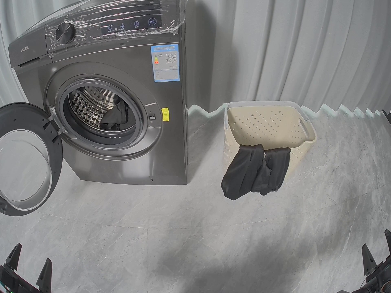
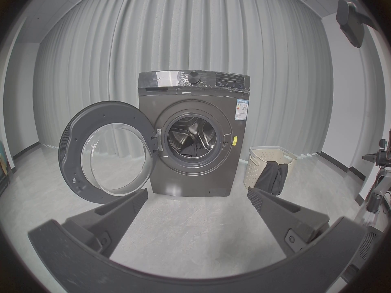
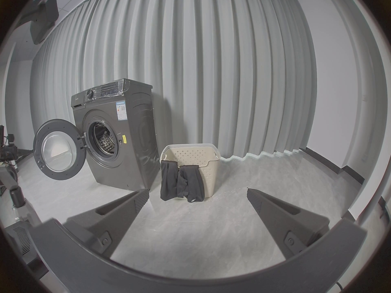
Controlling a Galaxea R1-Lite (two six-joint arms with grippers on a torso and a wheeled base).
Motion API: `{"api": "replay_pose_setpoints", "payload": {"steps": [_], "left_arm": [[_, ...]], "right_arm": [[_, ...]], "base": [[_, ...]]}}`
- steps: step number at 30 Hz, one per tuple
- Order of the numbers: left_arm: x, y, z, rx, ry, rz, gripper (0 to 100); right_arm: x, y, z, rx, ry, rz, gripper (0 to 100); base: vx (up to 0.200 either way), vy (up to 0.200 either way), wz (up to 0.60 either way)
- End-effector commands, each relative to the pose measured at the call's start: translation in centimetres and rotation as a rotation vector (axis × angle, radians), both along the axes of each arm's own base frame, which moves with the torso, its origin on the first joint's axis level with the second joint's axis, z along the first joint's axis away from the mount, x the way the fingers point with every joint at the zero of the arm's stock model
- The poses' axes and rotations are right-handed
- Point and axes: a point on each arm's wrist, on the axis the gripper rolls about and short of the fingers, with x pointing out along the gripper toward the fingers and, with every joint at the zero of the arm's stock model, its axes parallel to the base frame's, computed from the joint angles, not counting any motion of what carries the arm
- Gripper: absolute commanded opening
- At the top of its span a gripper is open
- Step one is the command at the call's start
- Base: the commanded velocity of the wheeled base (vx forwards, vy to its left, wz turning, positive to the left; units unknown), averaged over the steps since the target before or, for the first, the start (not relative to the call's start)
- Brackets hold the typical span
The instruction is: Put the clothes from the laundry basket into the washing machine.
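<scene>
A grey washing machine stands at the left with its round door swung wide open. A dark garment lies inside the drum. To its right a cream laundry basket sits on the floor, and black clothes hang over its near rim. My left gripper is open and low at the bottom left, far from the machine. At the bottom right, well short of the basket, my right gripper is open with nothing in it.
Pale marble floor stretches between me and both objects. Grey curtains close off the back. The open door juts out to the left of the machine's mouth.
</scene>
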Motion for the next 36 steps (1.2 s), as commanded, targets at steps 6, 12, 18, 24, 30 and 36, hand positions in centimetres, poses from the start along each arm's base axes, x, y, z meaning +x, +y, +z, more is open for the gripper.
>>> {"api": "replay_pose_setpoints", "payload": {"steps": [6,12,18,24,30,36], "left_arm": [[0.01,0.00,-0.48,0.000,0.002,0.001,100],[0.01,0.00,-0.48,0.000,0.002,0.000,100],[0.01,0.00,-0.48,0.000,0.002,0.000,100],[0.01,0.00,-0.48,0.000,0.002,0.000,100],[0.01,0.00,-0.48,0.000,0.002,0.000,100],[0.01,0.00,-0.48,0.000,0.002,0.000,100]], "right_arm": [[0.01,0.00,-0.48,0.000,0.002,0.001,100],[0.01,0.00,-0.48,0.000,0.002,0.001,100],[0.01,0.00,-0.48,0.000,0.002,0.001,100],[0.01,0.00,-0.48,0.000,0.002,-0.001,100],[0.01,0.00,-0.48,0.000,0.002,-0.001,100],[0.01,0.00,-0.48,0.000,0.002,0.001,100]], "base": [[0.000,-0.200,0.00],[0.000,-0.033,0.00],[0.067,0.000,0.00],[0.200,0.000,0.00],[0.133,0.000,0.00],[0.000,-0.100,0.00]]}}
